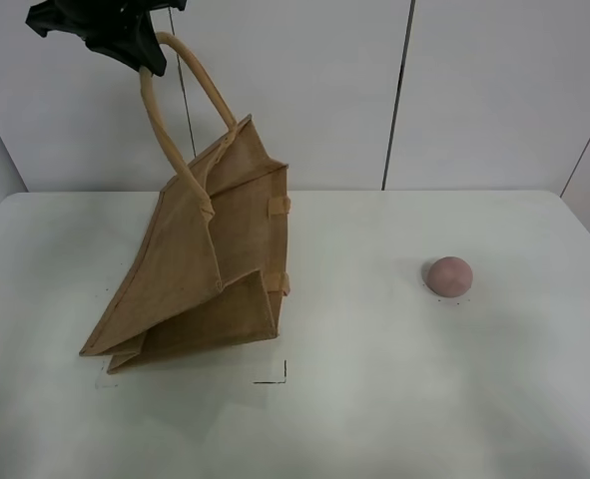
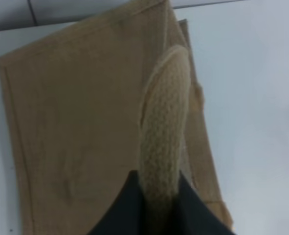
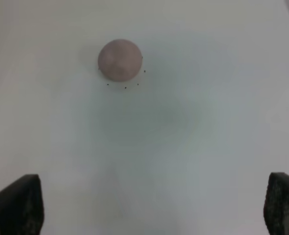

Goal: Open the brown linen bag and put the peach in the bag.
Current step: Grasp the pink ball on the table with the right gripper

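Observation:
The brown linen bag (image 1: pixel 205 269) stands tilted on the left of the white table (image 1: pixel 374 399), with its lower left corner resting on the table. My left gripper (image 1: pixel 125 40) is high above it, shut on the beige loop handle (image 1: pixel 160 125) and holding it up. In the left wrist view the dark fingers (image 2: pixel 120 210) clamp the woven handle (image 2: pixel 164 132) above the bag's side (image 2: pixel 76 122). The bag's mouth looks open. The peach (image 1: pixel 448 275) lies on the table to the right, well apart from the bag. In the right wrist view my right gripper (image 3: pixel 149 208) is open and empty, short of the peach (image 3: pixel 119 59).
A small black corner mark (image 1: pixel 278 377) is on the table just in front of the bag. Tiny dark dots (image 3: pixel 125 87) lie around the peach. A white panelled wall (image 1: pixel 394 90) stands behind the table's far edge.

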`<state>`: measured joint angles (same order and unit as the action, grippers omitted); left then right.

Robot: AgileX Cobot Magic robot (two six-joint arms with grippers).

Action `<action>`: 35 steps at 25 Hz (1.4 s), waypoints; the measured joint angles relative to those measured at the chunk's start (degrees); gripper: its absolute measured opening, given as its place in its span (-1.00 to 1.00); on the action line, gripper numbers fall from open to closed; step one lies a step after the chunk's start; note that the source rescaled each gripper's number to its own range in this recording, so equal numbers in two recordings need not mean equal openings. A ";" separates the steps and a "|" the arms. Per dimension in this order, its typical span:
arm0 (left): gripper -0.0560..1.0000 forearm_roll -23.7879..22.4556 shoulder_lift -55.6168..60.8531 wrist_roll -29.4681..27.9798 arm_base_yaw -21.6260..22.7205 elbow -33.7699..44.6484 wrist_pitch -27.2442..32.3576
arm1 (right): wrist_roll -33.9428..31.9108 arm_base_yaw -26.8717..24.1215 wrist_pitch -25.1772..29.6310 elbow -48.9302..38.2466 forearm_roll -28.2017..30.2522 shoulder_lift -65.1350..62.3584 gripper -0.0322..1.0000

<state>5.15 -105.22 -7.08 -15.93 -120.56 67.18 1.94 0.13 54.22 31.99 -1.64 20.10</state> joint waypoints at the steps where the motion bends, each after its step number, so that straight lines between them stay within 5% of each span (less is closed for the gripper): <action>1: -0.89 0.15 0.00 0.19 0.00 0.00 0.00 | 0.00 0.00 -0.72 1.10 0.00 3.64 1.00; 18: -0.89 0.54 0.00 0.75 0.00 0.00 0.00 | 2.10 0.02 -4.63 35.34 -1.26 75.55 1.00; 27: -0.89 0.58 0.00 1.09 0.00 0.00 0.00 | 2.91 5.54 -3.95 49.98 -1.52 92.47 1.00; 35: -0.89 0.58 0.00 1.09 0.00 0.00 0.00 | 1.91 5.37 -7.31 51.78 -1.34 99.79 1.00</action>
<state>5.73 -105.22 -5.99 -15.93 -120.56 67.18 3.85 5.50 46.91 83.77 -2.98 119.89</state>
